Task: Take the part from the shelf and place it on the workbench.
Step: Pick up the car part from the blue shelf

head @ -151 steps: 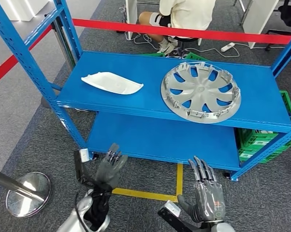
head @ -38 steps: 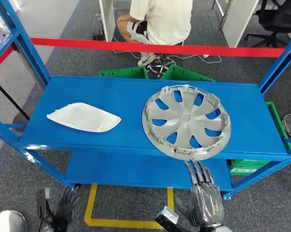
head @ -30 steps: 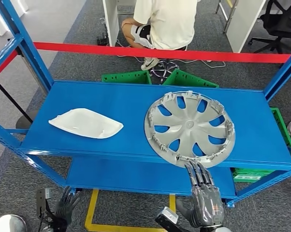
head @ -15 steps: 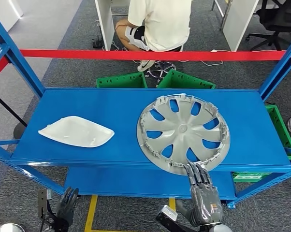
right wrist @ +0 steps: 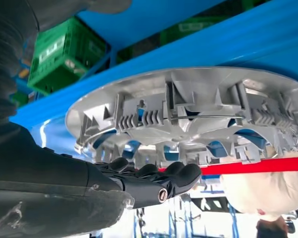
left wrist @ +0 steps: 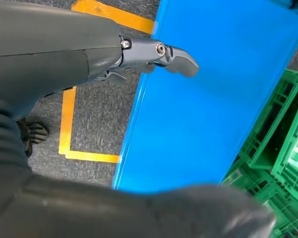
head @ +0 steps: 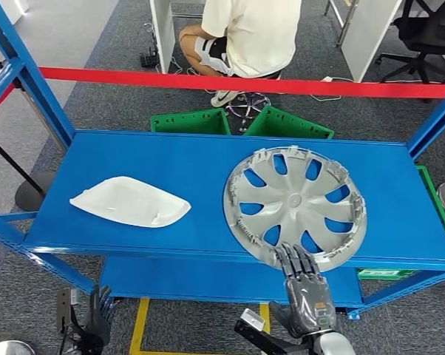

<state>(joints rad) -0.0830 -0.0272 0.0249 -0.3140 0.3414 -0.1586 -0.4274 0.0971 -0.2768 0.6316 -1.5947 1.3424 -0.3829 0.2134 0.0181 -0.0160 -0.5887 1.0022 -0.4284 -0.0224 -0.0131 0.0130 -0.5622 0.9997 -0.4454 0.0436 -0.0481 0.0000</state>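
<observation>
On the upper shelf (head: 170,151) of the blue rack, the silver wheel cover (head: 296,207) lies flat with its clip side up, and its front rim sticks out a little past the front edge of the board. The right hand (head: 305,292) is raised in front of this edge, palm toward the rack, fingers straight and close to each other, holding nothing. Its fingertips (head: 291,254) are at the front rim of the wheel cover. From the right wrist view the fingers seem to be just at the rim, but I cannot say surely if they touch it or stay a little apart. The left hand (head: 97,318) hangs low near the floor, fingers loosely apart, with nothing in it.

I see several risks. The wheel cover is wide, thin and light, so one hand gripping only the rim could let it tilt and slip out. If the fingers push forward instead of going under the rim, the part can slide back on the smooth board, away from reach. The small plastic clips on the rim may catch a finger, or break under pressure. The white curved panel (head: 130,202) lies well apart to the left, so hitting it seems unlikely. A person (head: 248,33) sits behind the red barrier tape (head: 153,76), far enough.
</observation>
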